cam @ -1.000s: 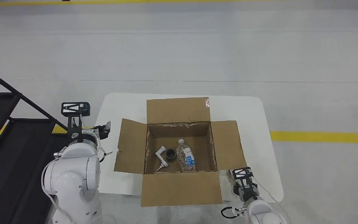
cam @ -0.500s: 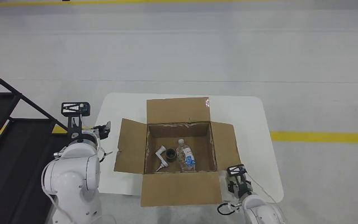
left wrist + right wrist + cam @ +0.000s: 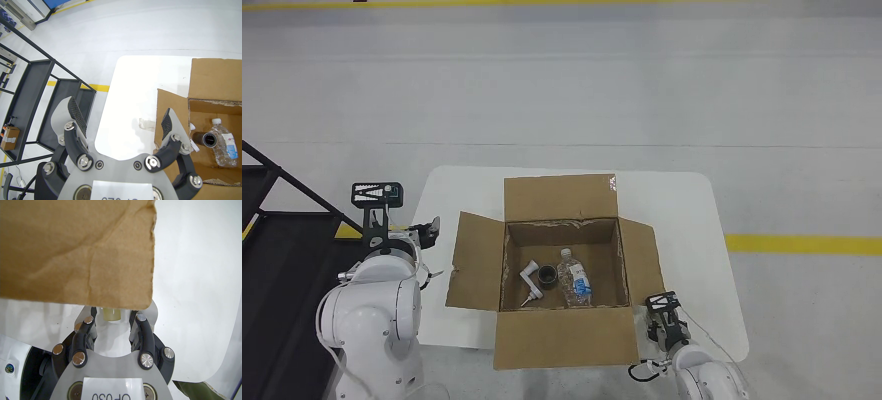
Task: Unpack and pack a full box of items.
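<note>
An open cardboard box (image 3: 560, 196) stands mid-table with its flaps spread. Inside lie a clear water bottle (image 3: 576, 278), a black tube (image 3: 548, 277) and a white angled piece (image 3: 529, 278). The left wrist view shows the same bottle (image 3: 225, 144) and tube (image 3: 205, 139). My left gripper (image 3: 120, 106) hangs open and empty over the table's left edge, beside the left flap (image 3: 174, 106). My right gripper (image 3: 662, 308) sits at the box's front right corner, under a flap (image 3: 75, 247). Its fingers are drawn in around a pale-capped item (image 3: 111, 314), mostly hidden by the flap.
A black metal rack (image 3: 282, 250) stands left of the white table (image 3: 692, 220), with a small carton (image 3: 9, 137) on its shelf. A scrap of clear tape (image 3: 145, 124) lies by the left flap. Bare table lies right of the box.
My right gripper has shifted left, closer to the box's front right corner and under its flap. The left arm and the box contents have not moved.
</note>
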`<state>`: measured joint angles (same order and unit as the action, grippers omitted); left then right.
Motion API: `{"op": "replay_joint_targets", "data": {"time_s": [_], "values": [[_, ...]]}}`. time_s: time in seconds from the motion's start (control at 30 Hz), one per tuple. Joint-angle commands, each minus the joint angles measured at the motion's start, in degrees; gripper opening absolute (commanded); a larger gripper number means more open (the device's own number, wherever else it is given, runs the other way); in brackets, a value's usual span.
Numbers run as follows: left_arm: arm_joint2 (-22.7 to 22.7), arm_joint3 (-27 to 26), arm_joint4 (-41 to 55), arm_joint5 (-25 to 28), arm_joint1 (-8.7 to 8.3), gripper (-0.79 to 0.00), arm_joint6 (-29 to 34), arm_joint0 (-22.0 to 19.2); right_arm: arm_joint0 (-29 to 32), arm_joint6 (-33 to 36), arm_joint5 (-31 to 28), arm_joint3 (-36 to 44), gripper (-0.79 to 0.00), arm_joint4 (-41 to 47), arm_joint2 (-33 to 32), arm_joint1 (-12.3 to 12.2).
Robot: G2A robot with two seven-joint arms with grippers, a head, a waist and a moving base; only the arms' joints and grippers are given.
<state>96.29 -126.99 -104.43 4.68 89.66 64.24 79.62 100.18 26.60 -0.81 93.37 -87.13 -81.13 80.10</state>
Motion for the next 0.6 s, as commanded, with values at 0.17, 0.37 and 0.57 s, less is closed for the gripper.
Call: {"op": "replay_joint_targets", "data": {"time_s": [0.17, 0.37, 0.57], "values": [[0.0, 0.0, 0.0, 0.0, 0.0, 0.0, 0.0, 0.0, -0.3, 0.6, 0.0, -0.2, -0.437, -0.1, 0.3, -0.2], [0.0, 0.0, 0.0, 0.0, 0.0, 0.0, 0.0, 0.0, -0.4, 0.8, 0.2, -0.4, -0.493, 0.1, 0.6, -0.3], [0.0, 0.0, 0.0, 0.0, 0.0, 0.0, 0.0, 0.0, -0.4, 1.0, 0.3, -0.4, -0.73, 0.4, 0.7, -0.4]]}}
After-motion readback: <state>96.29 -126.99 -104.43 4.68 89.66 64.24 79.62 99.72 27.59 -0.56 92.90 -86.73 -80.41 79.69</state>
